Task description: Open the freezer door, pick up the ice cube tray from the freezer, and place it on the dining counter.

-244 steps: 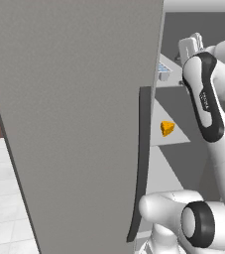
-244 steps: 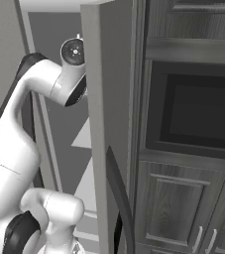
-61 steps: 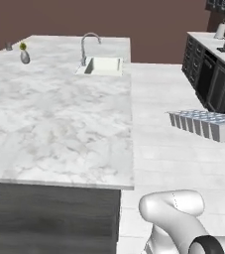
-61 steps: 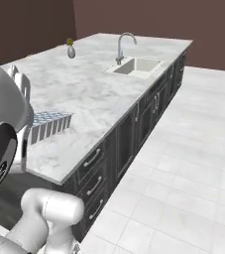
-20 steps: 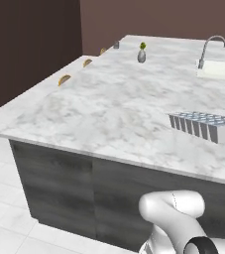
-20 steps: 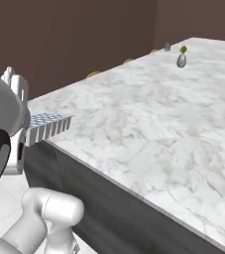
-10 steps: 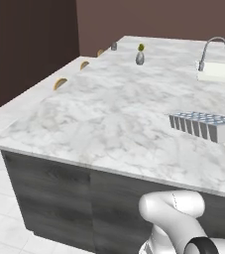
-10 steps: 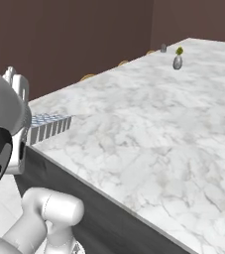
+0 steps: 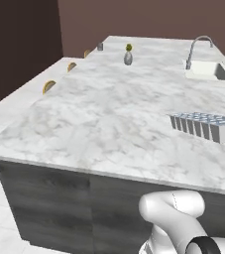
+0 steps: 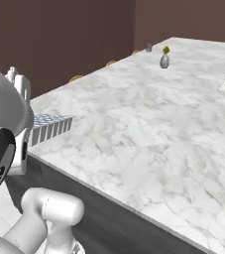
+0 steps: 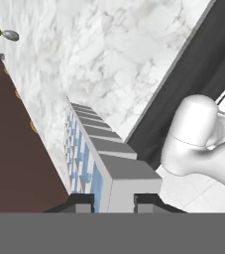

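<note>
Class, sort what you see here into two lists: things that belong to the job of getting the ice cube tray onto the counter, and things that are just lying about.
Part of the job:
- ice cube tray, held in the shut tool
- dining counter

Just lying about:
- small vase with a plant
- sink
- tap
- small grey pot

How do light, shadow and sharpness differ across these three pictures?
Left base view: even flat light, dining counter without glare. Right base view: ice cube tray slightly soft, no clear cast shadow. Hand view: tray sharp near the end effector.
</note>
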Robot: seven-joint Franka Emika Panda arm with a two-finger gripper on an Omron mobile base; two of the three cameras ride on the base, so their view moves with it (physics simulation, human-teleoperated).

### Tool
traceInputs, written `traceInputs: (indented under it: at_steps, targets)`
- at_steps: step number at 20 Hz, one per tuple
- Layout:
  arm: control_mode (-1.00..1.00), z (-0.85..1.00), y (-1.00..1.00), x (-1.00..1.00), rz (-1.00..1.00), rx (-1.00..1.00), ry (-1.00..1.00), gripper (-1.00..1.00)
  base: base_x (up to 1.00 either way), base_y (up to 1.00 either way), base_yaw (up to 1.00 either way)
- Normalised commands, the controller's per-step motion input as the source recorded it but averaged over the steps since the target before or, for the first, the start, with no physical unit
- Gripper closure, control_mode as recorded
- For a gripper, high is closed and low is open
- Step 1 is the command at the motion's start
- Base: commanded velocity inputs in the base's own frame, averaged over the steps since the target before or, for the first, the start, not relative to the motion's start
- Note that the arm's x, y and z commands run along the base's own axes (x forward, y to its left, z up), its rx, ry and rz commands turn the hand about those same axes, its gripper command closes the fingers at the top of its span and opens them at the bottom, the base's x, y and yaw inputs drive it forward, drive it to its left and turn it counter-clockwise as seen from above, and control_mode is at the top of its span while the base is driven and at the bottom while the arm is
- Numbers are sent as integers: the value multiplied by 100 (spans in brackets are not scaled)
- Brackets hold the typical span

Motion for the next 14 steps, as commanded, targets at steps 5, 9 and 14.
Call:
traceInputs:
  at_steps: [5, 9, 14]
  targets:
    - [100, 0, 0, 0, 0, 0, 0, 100, 0, 96, -35]
    - [100, 0, 0, 0, 0, 0, 0, 100, -9, 100, -34]
    - [100, 0, 0, 0, 0, 0, 0, 100, -25, 100, -37]
